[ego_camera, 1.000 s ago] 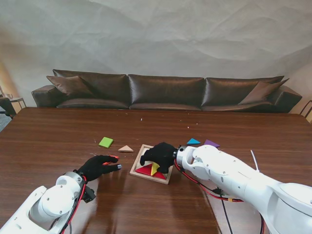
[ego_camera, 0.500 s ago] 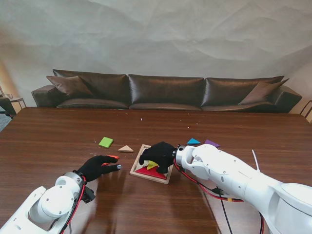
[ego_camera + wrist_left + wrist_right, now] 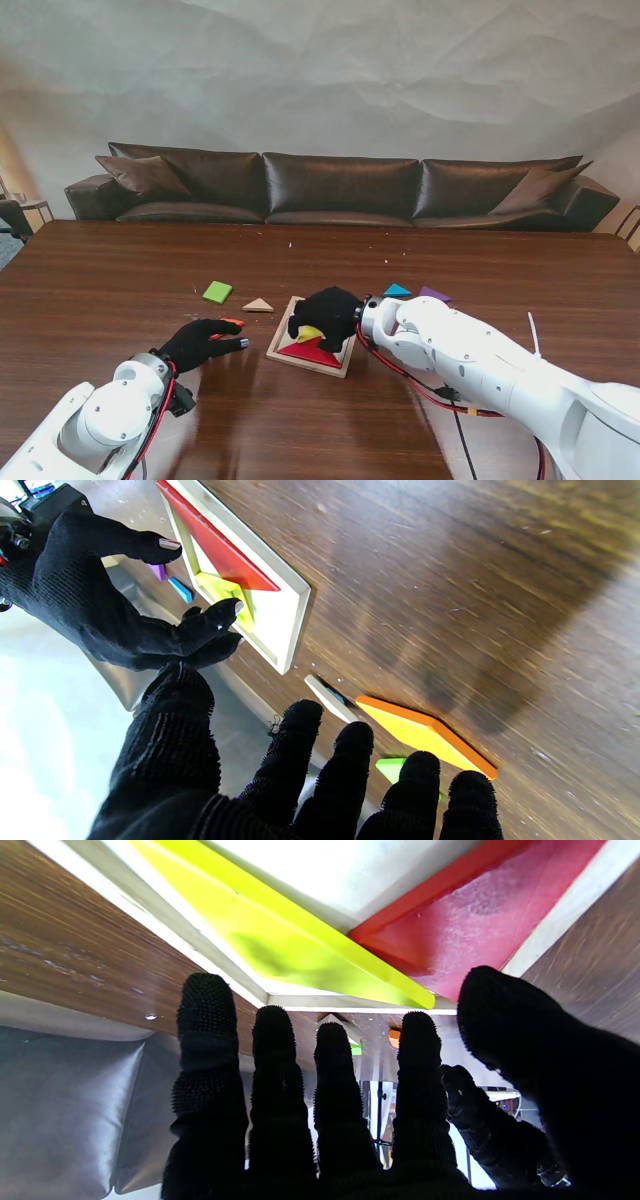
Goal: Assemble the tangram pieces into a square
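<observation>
Yellow piece [image 3: 311, 334] is seated crookedly in wooden tray [image 3: 284, 354] beside red triangle [image 3: 312, 351], nudged by right hand [image 3: 325, 312], fingers spread, apparently nothing gripped. Left hand [image 3: 200, 342] is open beside orange piece [image 3: 425, 732]. Jamming is risked if yellow is pushed against the rim.

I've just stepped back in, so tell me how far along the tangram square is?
Early days. The red triangle lies in the wooden tray. The right robot hand, fingers apart, is over the yellow triangle, which sits tilted in the tray. Left on the table: green square, tan triangle, blue triangle, purple piece, and the orange piece by the open left robot hand.
</observation>
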